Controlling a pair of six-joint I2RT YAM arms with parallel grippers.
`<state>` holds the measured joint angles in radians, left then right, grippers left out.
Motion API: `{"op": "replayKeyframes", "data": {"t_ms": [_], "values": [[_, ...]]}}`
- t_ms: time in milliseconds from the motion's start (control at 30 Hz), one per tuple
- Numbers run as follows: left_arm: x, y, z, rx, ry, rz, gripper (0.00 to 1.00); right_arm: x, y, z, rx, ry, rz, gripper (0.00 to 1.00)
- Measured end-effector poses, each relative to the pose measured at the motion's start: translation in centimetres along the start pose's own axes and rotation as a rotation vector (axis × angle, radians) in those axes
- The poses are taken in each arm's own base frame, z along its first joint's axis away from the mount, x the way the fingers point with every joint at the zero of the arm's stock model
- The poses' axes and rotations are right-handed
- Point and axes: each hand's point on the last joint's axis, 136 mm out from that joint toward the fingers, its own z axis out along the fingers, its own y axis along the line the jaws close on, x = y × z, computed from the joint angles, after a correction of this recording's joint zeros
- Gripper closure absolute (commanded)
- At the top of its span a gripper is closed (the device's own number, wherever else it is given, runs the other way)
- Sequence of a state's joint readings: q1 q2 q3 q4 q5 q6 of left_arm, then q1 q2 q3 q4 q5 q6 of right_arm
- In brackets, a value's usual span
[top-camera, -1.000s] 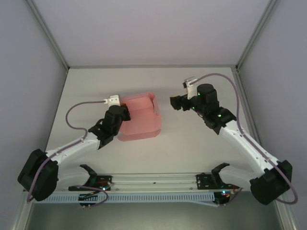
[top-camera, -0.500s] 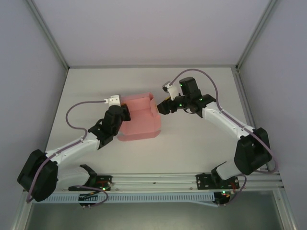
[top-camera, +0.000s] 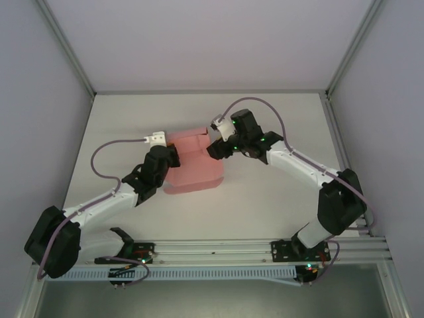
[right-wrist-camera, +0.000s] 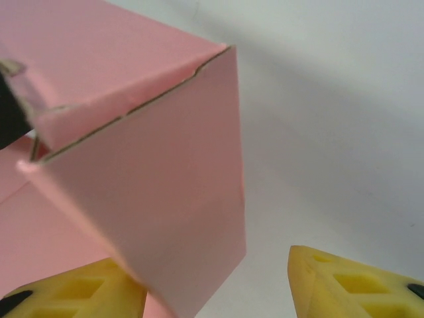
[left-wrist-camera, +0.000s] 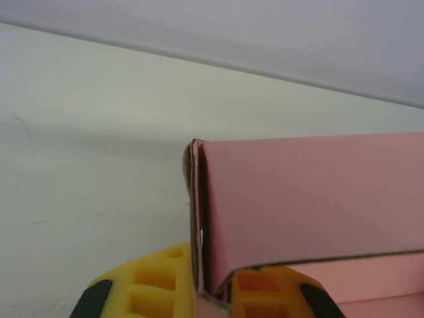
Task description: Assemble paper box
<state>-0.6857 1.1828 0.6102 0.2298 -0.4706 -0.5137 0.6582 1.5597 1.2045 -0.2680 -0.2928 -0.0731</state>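
Note:
The paper box (top-camera: 197, 169) is pink card, part folded, with raised walls, lying mid-table. My left gripper (top-camera: 171, 156) is shut on its left wall; in the left wrist view the folded double wall (left-wrist-camera: 199, 218) is pinched between the yellow fingers (left-wrist-camera: 149, 288) of the left gripper (left-wrist-camera: 212, 295). My right gripper (top-camera: 214, 150) is at the box's right wall. It is open (right-wrist-camera: 215, 291), with the pink wall panel (right-wrist-camera: 165, 192) standing between its yellow fingers (right-wrist-camera: 351, 281), close to the left one.
The white table (top-camera: 278, 199) is bounded by grey walls and metal frame posts (top-camera: 66, 53). A rail with cable tray (top-camera: 212, 255) runs along the near edge. Bare table lies right of and behind the box.
My right arm has swung left from the table's right side and brought its open gripper onto the box's right wall. The left gripper and box have stayed put.

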Motion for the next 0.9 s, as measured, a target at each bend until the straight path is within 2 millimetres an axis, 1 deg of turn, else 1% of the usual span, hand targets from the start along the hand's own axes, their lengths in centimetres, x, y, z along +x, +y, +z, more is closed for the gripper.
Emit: {"op": "replayKeyframes", "data": {"t_ms": [67,100,167,200,233,267,300,333,433,567,733,900], "values": [[0.0,0.1,0.1,-0.002,0.001,0.000,1.00,-0.3,-0.1,0.6,0.041,-0.011,-0.009,0.45],[0.0,0.1,0.1,-0.002,0.001,0.000,1.00,-0.4,-0.2,1.0,0.064,-0.016,-0.011,0.50],[0.1,0.1,0.1,-0.002,0.003,0.001,1.00,-0.7,-0.4,1.6,0.131,-0.030,-0.012,0.65],[0.2,0.1,0.1,-0.003,0.004,0.000,1.00,-0.9,-0.6,2.0,0.171,-0.038,-0.017,0.76],[0.2,0.1,0.2,-0.005,0.006,-0.002,1.00,-1.0,-0.8,2.3,0.212,-0.045,-0.021,0.84],[0.3,0.2,0.2,-0.011,0.006,-0.004,1.00,-1.1,-1.1,2.5,0.265,-0.051,-0.022,0.88],[0.4,0.3,0.3,-0.016,0.007,-0.006,1.00,-1.1,-1.6,2.7,0.328,-0.056,-0.021,0.95],[0.4,0.3,0.4,-0.019,0.009,-0.014,1.00,-1.2,-2.1,2.8,0.388,-0.063,-0.008,0.99],[0.3,0.3,0.7,-0.043,0.013,-0.041,1.00,-2.0,-3.6,3.2,0.548,-0.070,0.024,1.00],[-0.3,0.7,1.2,-0.122,0.024,-0.099,1.00,-2.6,-4.3,3.6,0.675,-0.078,0.084,1.00],[0.5,0.7,1.8,-0.172,0.092,-0.168,1.00,-1.7,-5.2,3.4,0.750,-0.065,0.123,1.00],[1.6,0.8,1.7,-0.185,0.141,-0.234,1.00,-0.8,-5.5,3.4,0.766,-0.049,0.129,1.00]]}}
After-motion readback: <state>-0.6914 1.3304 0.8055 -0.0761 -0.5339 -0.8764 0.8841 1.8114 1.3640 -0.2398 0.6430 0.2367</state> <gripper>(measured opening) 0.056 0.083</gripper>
